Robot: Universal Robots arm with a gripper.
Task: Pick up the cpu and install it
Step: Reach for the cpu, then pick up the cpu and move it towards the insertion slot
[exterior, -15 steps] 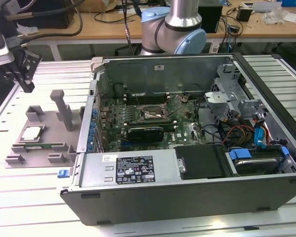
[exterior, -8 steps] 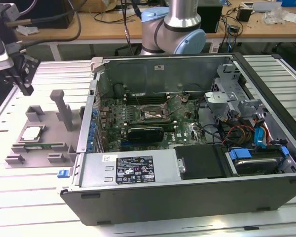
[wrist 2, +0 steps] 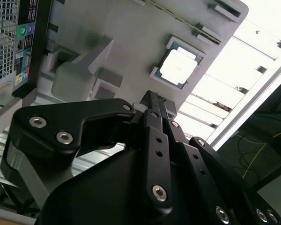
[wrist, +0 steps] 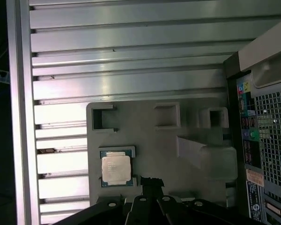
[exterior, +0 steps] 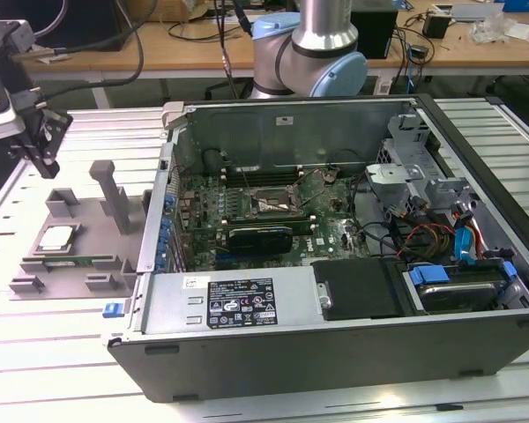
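One risk for you: the end effector hangs closed and empty above the cpu, which lies in its grey holder on the bench beside the computer case, so a descent without opening could ram its lid or skew it.

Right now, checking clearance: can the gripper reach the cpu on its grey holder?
Probably yes: the cpu lies uncovered on the grey holder, and the gripper hangs above the holder, nothing between.
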